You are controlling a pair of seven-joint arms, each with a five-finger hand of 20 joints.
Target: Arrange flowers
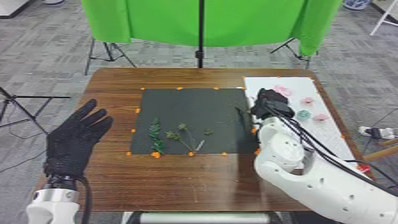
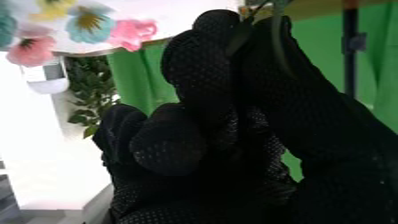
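My right hand [image 1: 274, 103] is over the seam between the black mat [image 1: 187, 95] and the white sheet [image 1: 266, 82]. In the right wrist view, the hand [image 2: 213, 75] pinches a thin green stem [image 2: 282, 47] between thumb and finger. Green leafy sprig [image 1: 155, 136] and thin branching stems [image 1: 187, 137] lie on the mat. Artificial flowers rest on the sheet: a pink one [image 1: 307, 101] and a teal one [image 1: 304, 115] among them. The right wrist view has a teal flower [image 2: 89, 24] beside a pink flower [image 2: 133, 33]. My left hand [image 1: 75, 137] is open at the table's left side, fingers straight.
Orange markers [image 1: 156, 155] line the mat's edges on the brown table [image 1: 195, 185]. Behind the table hangs a green cloth [image 1: 160, 22] on stands, with a black pole [image 1: 200, 42] in front. The right forearm [image 1: 311, 180] crosses the table's front right part.
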